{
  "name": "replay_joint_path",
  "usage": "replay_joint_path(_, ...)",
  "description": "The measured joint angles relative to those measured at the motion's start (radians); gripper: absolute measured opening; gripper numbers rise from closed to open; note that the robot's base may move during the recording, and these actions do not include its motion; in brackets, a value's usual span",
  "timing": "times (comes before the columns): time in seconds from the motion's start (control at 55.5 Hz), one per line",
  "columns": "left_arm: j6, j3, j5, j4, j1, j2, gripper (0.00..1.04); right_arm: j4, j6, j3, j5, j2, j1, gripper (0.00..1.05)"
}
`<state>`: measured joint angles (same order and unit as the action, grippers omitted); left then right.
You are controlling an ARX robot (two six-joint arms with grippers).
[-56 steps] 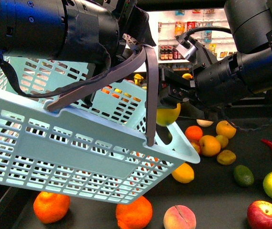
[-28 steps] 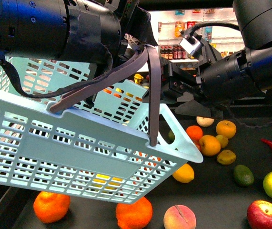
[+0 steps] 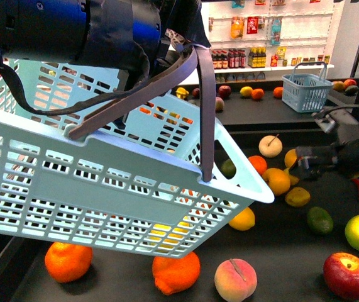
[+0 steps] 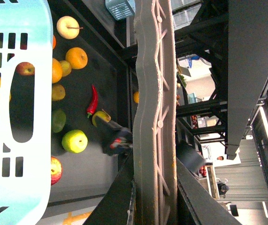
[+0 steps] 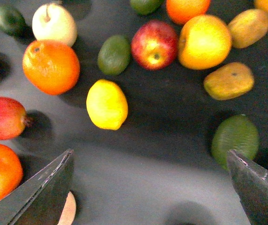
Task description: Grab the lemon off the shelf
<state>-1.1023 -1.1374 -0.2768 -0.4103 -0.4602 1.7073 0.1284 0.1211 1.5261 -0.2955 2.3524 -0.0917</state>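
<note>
No text, number, brand or sign can be read in any view. In the front view, the bottles (image 3: 239, 58) and hanging packets (image 3: 237, 26) on the far white shelves (image 3: 298, 38) carry coloured labels, but these are too small and blurred to make out.
</note>
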Motion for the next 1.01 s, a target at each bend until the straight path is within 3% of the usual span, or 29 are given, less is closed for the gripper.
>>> replay_joint_path(0.414, -0.002, 0.0, 0.0, 0.0, 0.0, 0.0, 0.13, -0.122, 0.224, 0.522, -0.019, 0.457, 0.105, 0.97)
replay_joint_path(0.847, -0.002, 0.0, 0.0, 0.0, 0.0, 0.0, 0.13, -0.263, 0.238, 0.867, -0.035, 0.692, 0.135, 0.97)
replay_joint_path(1.009, -0.002, 0.0, 0.0, 0.0, 0.0, 0.0, 0.13, -0.364, 0.244, 1.043, 0.001, 0.797, 0.137, 0.97)
